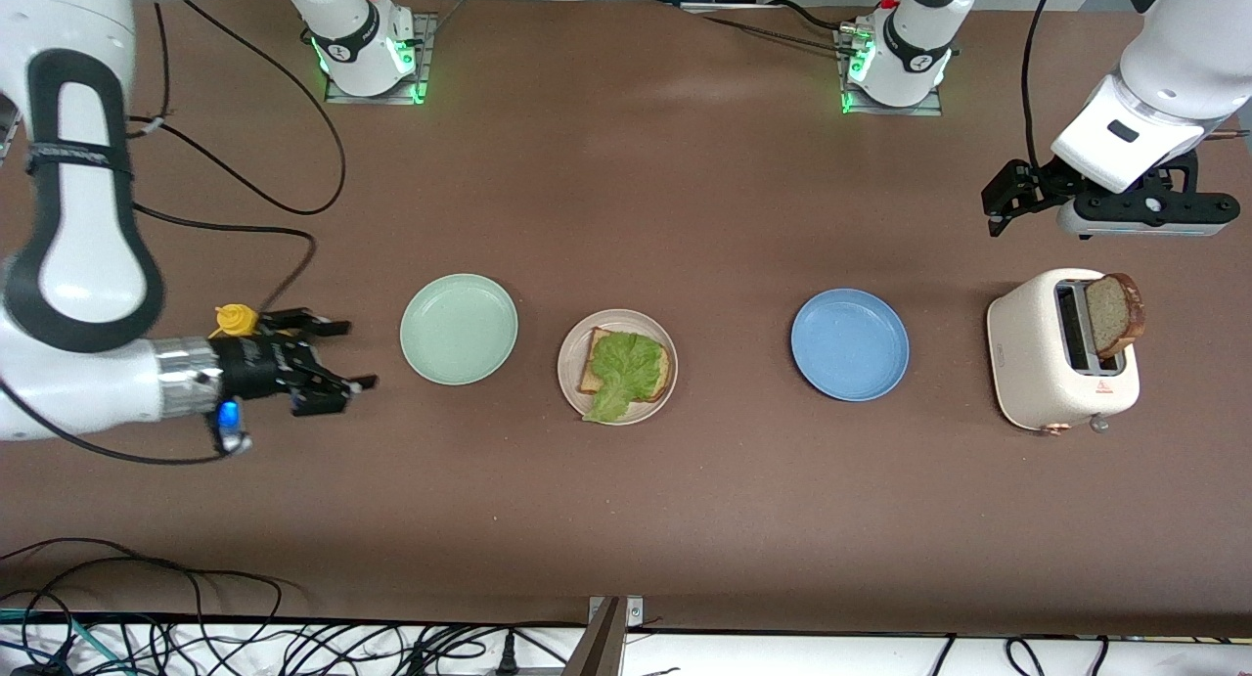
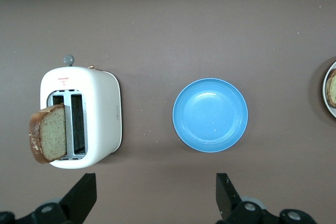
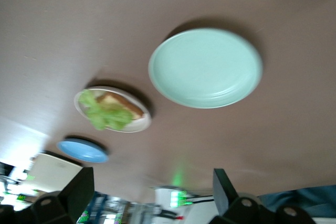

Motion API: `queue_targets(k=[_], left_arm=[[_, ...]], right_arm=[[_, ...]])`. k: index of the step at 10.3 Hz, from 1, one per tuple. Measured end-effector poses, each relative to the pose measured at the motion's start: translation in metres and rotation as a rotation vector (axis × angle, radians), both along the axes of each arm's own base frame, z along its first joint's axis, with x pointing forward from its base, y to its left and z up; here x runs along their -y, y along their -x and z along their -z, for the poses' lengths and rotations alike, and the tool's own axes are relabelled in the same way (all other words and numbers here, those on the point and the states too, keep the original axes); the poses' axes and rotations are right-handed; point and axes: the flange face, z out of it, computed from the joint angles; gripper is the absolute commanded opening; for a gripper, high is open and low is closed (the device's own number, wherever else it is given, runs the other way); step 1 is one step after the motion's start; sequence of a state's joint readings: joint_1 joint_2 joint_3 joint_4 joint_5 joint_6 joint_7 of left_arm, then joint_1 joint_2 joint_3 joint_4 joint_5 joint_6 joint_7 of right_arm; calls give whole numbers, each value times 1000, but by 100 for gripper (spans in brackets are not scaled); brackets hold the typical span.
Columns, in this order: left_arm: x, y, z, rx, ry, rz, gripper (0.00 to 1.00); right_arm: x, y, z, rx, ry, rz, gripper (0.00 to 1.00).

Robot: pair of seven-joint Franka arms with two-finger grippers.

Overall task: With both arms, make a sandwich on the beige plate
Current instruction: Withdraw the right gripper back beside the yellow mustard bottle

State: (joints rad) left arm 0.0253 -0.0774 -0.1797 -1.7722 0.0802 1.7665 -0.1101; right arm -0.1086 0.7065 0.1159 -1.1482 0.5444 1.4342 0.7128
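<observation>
The beige plate (image 1: 569,349) lies mid-table between a mint-green and a blue plate. On it rests one brown bread slice (image 1: 664,365) with a ruffled lettuce leaf (image 1: 624,369) on top. A second slice (image 1: 1116,314) sticks up out of the white toaster (image 1: 1037,358). My right gripper (image 1: 344,355) is open and empty, over the table between the yellow bottle and the mint plate. My left gripper (image 1: 998,209) hangs open and empty over bare table beside the toaster. The left wrist view shows the toaster's slice (image 2: 50,132); the right wrist view shows the lettuce (image 3: 105,113).
A mint-green plate (image 1: 458,329) and a blue plate (image 1: 849,344) lie bare on either side of the beige one. A yellow squeeze bottle (image 1: 235,318) stands by my right wrist. Black cables trail over the table at the right arm's end.
</observation>
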Motion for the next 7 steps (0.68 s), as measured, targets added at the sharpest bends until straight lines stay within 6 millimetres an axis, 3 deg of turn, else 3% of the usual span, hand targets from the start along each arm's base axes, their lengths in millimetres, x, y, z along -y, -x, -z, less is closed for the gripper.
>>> queue_targets(k=[2, 4, 7], left_arm=[[0, 0, -2, 5, 0, 0, 100], [0, 1, -3, 6, 0, 1, 100], [1, 1, -3, 6, 0, 2, 100]], right_arm=[[48, 16, -17, 104, 78, -251, 100], [79, 23, -34, 218, 128, -493, 100], [143, 29, -43, 358, 84, -728, 100]])
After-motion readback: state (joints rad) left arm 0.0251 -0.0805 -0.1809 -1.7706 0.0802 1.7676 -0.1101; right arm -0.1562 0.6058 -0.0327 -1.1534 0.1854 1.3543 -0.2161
